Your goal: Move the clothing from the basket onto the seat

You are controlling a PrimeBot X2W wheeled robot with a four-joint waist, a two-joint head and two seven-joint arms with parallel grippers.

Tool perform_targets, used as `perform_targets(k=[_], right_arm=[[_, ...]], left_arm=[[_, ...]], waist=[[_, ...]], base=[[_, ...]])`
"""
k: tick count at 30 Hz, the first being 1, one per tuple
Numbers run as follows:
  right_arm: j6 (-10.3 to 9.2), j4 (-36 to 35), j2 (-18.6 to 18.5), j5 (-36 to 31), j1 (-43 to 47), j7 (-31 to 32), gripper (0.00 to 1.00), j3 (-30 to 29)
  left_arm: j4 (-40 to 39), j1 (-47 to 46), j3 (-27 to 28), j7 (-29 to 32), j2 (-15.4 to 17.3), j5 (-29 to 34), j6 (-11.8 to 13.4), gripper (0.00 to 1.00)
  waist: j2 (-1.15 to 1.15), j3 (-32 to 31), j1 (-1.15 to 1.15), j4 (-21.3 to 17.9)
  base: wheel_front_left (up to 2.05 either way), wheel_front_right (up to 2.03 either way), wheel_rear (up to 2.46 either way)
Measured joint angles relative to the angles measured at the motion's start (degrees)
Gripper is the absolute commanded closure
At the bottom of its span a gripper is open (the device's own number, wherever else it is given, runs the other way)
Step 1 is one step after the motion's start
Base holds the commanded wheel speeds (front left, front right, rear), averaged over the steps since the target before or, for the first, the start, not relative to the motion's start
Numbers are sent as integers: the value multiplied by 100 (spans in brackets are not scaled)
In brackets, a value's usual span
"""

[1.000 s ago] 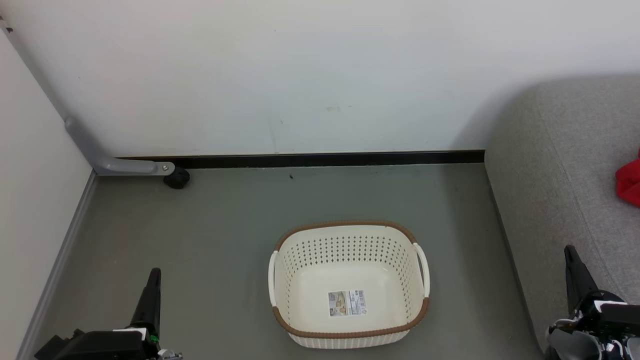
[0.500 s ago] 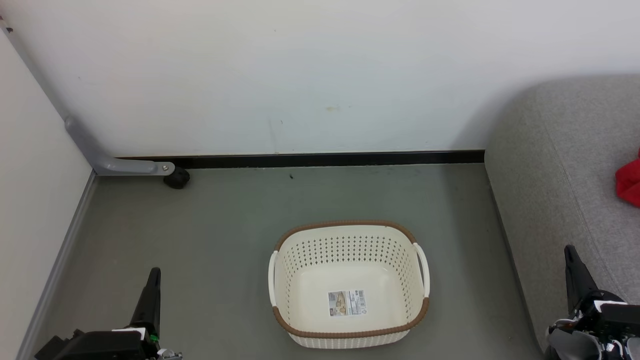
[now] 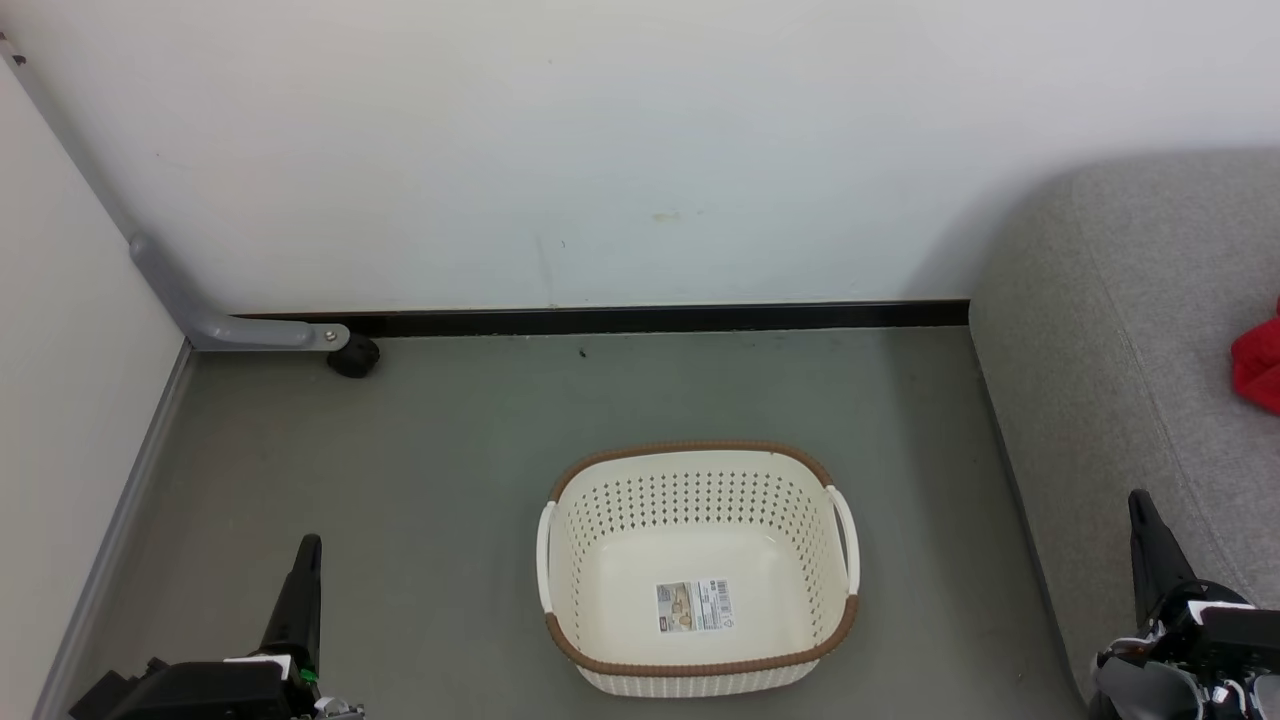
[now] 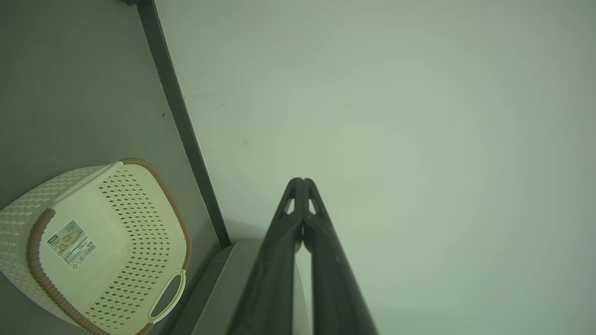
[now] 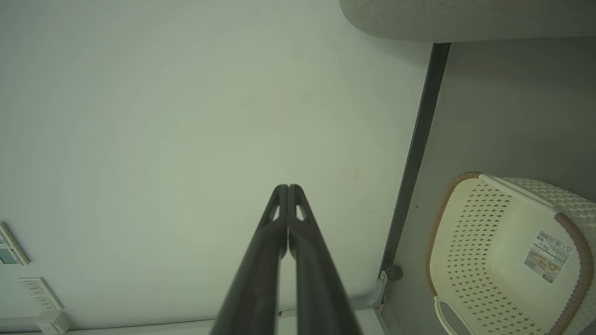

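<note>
Nothing has shifted since a second ago. The large grey fabric sofa (image 3: 1130, 330) stands at my right; the oval cream perforated plastic basket (image 3: 700, 452) on the floor (image 3: 400, 480) is bare down to its label (image 3: 694, 606); the red clothing (image 3: 1262, 365) lies on the sofa's cushion. Left gripper (image 3: 311, 542) and right gripper (image 3: 1137, 498) are clenched, empty. I'd judge unloading done and keep both parked.

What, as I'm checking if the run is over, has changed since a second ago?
Nothing visibly changed. The basket stays empty on the floor, the clothing lies on the seat, and the left gripper and right gripper stay shut and idle.
</note>
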Motion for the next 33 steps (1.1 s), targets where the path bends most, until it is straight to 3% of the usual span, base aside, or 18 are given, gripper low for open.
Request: perform_targets(k=[33], right_arm=[[0,-1,1,1,0,0,100,0]], left_arm=[[-5,0,-1,0,-1,-1,0,100]], waist=[[0,0,0,0]], base=[[0,0,0]])
